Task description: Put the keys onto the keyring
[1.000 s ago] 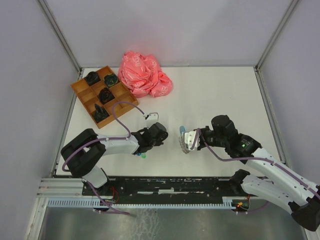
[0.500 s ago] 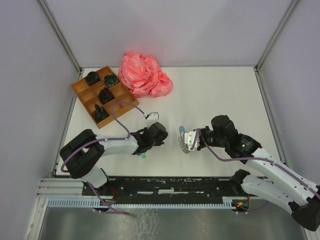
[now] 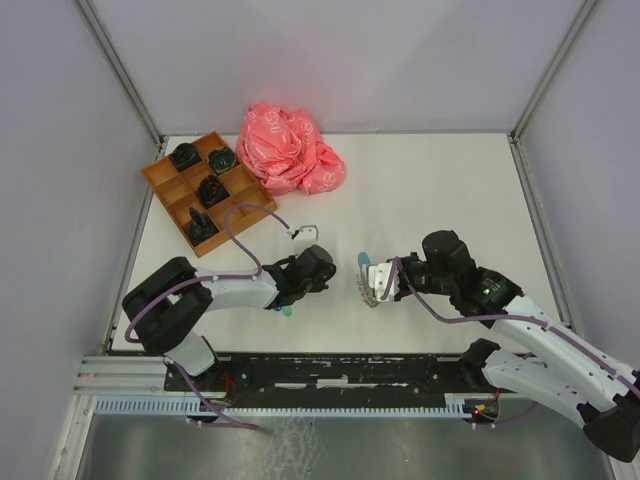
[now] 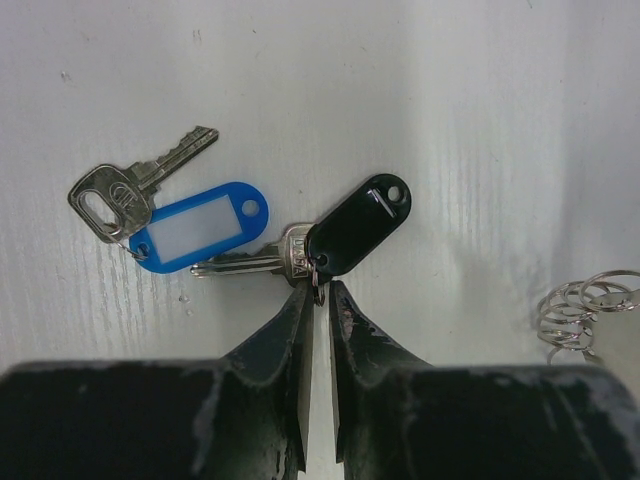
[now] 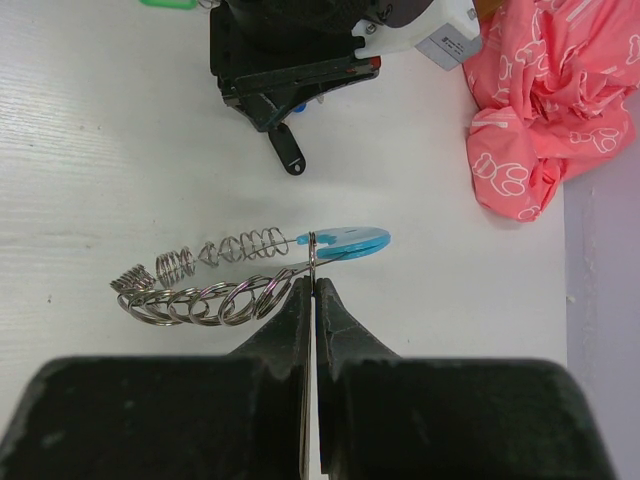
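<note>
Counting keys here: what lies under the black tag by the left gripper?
A silver key: its head pokes out beneath the black tag, blade running left. The tag covers part of the head.

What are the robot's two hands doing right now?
Left gripper: closing on the black-tagged key, at its small ring.
Right gripper: closed, holding the keyring.

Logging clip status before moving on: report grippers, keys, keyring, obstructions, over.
Right gripper shut on keyring. Left gripper straddles small ring of black-tagged key, grip unclear. Blue-tagged key loose beside it. Nothing between grippers.
</note>
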Robot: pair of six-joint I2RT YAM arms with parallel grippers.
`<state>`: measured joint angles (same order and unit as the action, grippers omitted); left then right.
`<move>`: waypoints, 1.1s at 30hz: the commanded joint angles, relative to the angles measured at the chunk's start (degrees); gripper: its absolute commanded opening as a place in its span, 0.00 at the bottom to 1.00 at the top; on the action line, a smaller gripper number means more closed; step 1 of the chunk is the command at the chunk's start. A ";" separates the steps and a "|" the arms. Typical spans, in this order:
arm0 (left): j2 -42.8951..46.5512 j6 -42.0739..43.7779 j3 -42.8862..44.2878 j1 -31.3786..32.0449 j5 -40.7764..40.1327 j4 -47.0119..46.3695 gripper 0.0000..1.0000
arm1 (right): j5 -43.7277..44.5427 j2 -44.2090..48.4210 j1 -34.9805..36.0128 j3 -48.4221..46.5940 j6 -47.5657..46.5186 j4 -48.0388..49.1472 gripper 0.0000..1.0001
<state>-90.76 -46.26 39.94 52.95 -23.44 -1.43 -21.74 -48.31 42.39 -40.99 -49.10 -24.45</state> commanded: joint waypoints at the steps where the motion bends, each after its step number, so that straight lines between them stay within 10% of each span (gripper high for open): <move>1: -0.45 -2.52 0.60 -0.17 -1.09 -1.21 0.17 | 0.29 1.03 0.32 -0.49 0.67 2.63 0.01; 15: 2.79 2.01 0.31 -0.13 -3.62 -0.99 0.03 | 0.36 1.21 0.42 -0.54 0.76 2.64 0.01; 33: 24.63 42.49 -6.64 -0.14 4.69 -13.28 0.03 | 0.77 1.36 0.42 -1.29 1.65 2.47 0.01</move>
<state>-70.22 -17.58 36.14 52.95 -23.07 -7.20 -21.32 -48.31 42.57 -40.99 -48.18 -24.47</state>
